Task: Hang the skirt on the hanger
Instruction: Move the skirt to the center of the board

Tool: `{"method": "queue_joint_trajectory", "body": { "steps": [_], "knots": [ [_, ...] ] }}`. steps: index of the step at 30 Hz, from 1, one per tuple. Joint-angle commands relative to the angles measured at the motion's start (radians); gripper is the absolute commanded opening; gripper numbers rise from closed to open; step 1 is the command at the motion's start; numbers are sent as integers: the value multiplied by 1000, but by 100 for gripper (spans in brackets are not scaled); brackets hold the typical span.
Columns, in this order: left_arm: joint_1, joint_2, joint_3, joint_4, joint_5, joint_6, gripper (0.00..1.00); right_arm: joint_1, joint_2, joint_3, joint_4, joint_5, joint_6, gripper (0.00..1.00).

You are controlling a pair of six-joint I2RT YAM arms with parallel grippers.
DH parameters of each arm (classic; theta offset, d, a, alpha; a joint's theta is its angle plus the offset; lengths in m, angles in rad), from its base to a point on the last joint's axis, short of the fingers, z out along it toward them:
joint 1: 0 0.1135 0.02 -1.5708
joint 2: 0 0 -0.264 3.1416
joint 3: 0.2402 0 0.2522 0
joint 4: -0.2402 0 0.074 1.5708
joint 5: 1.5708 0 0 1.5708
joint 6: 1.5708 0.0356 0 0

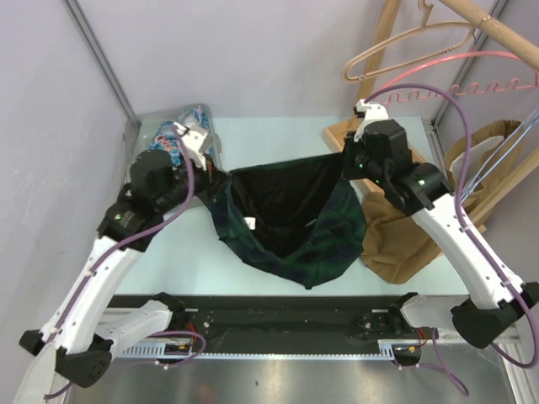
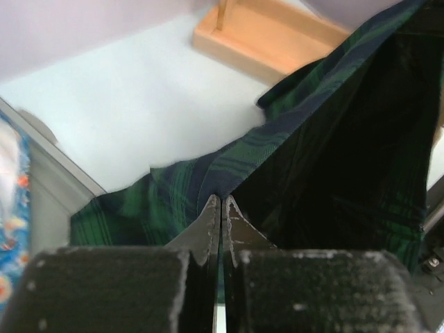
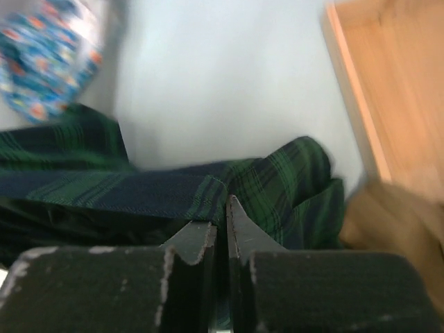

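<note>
A dark green and navy plaid skirt (image 1: pixel 316 244) hangs stretched between my two grippers above the table, its waist held open and its dark lining (image 1: pixel 282 206) showing. My left gripper (image 1: pixel 221 174) is shut on the waistband at the left end (image 2: pixel 220 198). My right gripper (image 1: pixel 345 164) is shut on the waistband at the right end (image 3: pixel 220 200). A pink hanger (image 1: pixel 472 71) with a notched bar hangs on the wooden rack at the upper right, above and right of my right gripper. A wooden hanger (image 1: pixel 404 46) hangs beside it.
A brown garment (image 1: pixel 396 240) lies on the table at the right, under my right arm. A grey bin with patterned blue cloth (image 1: pixel 181 126) stands at the back left. The rack's wooden base (image 1: pixel 337 135) sits behind the skirt. More of the brown garment lies at the far right.
</note>
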Motion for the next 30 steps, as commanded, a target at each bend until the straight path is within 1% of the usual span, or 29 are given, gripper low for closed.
{"method": "queue_joint_trajectory", "body": {
  "steps": [1,2,4,6,7,9,10,11,13,16,20,23,24,26,27,29,30],
  "knots": [
    [10,37,-145,92,-84,-70,0,-41,72,-101,-33,46,61,5],
    [10,49,-198,110,-81,-77,0,-44,97,-122,-43,49,64,7],
    [10,103,-235,163,-78,-114,0,-43,178,-128,-62,56,63,13],
    [10,143,-260,205,-69,-143,0,-34,223,-139,-56,76,61,16],
    [8,170,-261,219,-64,-152,0,-23,250,-141,-48,84,61,25],
    [8,196,-252,247,-49,-177,0,-11,264,-139,-33,122,67,39],
    [8,207,-242,250,-46,-185,0,2,266,-139,-27,130,68,51],
    [8,229,-214,249,-44,-185,0,8,260,-139,-22,131,66,60],
    [8,246,-177,227,-53,-186,0,35,249,-139,-19,136,71,74],
    [8,266,-116,209,-64,-169,0,72,241,-141,-50,138,75,82],
    [8,281,-71,198,-55,-145,0,147,275,-158,-67,167,72,82],
    [8,289,-64,195,-53,-133,0,177,295,-159,-35,188,74,78],
    [8,292,-64,193,-53,-128,0,177,295,-159,-16,190,78,73],
    [10,293,-68,190,-56,-123,0,178,291,-159,1,216,90,69],
    [8,293,-70,187,-58,-122,0,177,284,-159,8,223,98,65],
    [8,289,-86,187,-62,-120,0,180,268,-159,9,254,117,60],
    [10,287,-93,187,-64,-119,0,180,264,-159,4,262,123,50]
  ]
}}
